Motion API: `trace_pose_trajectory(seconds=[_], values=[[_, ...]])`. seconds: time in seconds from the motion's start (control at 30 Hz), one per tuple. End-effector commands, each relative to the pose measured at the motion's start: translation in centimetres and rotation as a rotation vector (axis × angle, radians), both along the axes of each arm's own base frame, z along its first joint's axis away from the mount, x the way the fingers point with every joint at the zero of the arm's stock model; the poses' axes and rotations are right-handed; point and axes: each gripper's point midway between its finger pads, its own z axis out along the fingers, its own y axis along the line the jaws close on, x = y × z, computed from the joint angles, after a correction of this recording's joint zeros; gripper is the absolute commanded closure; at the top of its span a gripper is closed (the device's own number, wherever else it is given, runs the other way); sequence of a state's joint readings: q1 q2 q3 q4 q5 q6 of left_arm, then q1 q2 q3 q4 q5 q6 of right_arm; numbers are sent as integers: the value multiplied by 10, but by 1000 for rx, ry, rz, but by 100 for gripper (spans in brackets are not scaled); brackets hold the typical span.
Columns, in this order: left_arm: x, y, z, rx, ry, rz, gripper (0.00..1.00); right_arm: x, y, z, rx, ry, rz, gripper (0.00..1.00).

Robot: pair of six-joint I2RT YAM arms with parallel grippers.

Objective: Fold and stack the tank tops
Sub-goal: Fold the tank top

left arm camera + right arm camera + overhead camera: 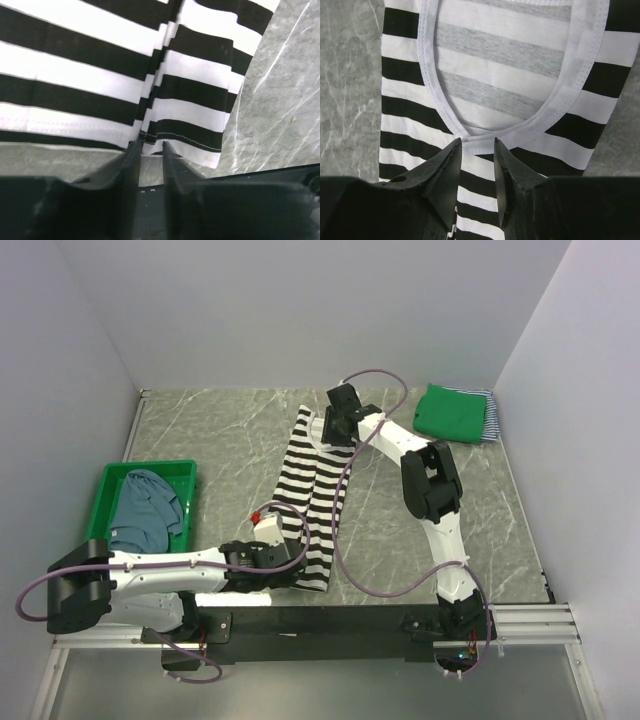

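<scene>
The bold black-white striped tank top point(310, 500) lies folded lengthwise in a long strip on the marble table. My left gripper point(297, 554) sits low at its near hem point(180, 140); its jaws point(150, 145) stand a little apart, with the hem edge just at the tips. My right gripper point(328, 430) is at the far end over the white-bound neckline point(510, 125), and its jaws point(477, 142) are open with the cloth lying flat below them. A folded green tank top point(450, 412) rests on a thin navy-white striped one point(490, 415) at the back right. A dusty blue tank top point(145, 505) lies in the bin.
The rigid green plastic bin point(150, 470) stands at the left. White walls enclose the table on three sides. A black rail point(330, 620) with both arm bases runs along the near edge. Purple cables loop from each arm.
</scene>
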State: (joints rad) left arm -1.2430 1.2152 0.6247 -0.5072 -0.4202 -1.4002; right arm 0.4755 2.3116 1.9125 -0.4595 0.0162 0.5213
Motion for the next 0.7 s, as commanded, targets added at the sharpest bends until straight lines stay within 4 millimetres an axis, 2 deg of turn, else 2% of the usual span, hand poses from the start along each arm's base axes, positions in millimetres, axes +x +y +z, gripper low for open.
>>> trace_pose_trajectory(seconds=[0.0,0.17,0.2,0.23,0.27,0.3,0.33,0.37,0.4,0.43,0.5,0.67], values=[[2,7,13,-5,-13,31,68,8,10,59,62,-127,29,60],[11,15,36,-24,-63,72,60,-6,2,71,73,-127,13,59],[15,17,43,-28,-76,84,59,-11,0,84,88,-146,10,60],[21,22,48,-26,-94,99,59,-21,-4,74,83,-123,5,60],[25,26,49,-15,-101,106,59,-27,-6,74,90,-116,-5,60],[37,33,51,-21,-97,143,59,-33,-7,85,101,-133,-4,60],[44,37,51,-19,-99,155,59,-45,-14,70,80,-98,-13,60],[53,39,53,-18,-116,149,59,-52,-16,66,79,-88,-19,60],[65,49,53,-9,-127,190,59,-58,-17,73,94,-97,-11,61],[72,51,53,-8,-126,200,59,-68,-19,59,88,-78,-7,61],[94,62,54,3,-141,237,60,-75,-21,52,82,-62,-10,62],[124,90,36,57,-113,307,63,-77,-29,21,19,0,-31,65]])
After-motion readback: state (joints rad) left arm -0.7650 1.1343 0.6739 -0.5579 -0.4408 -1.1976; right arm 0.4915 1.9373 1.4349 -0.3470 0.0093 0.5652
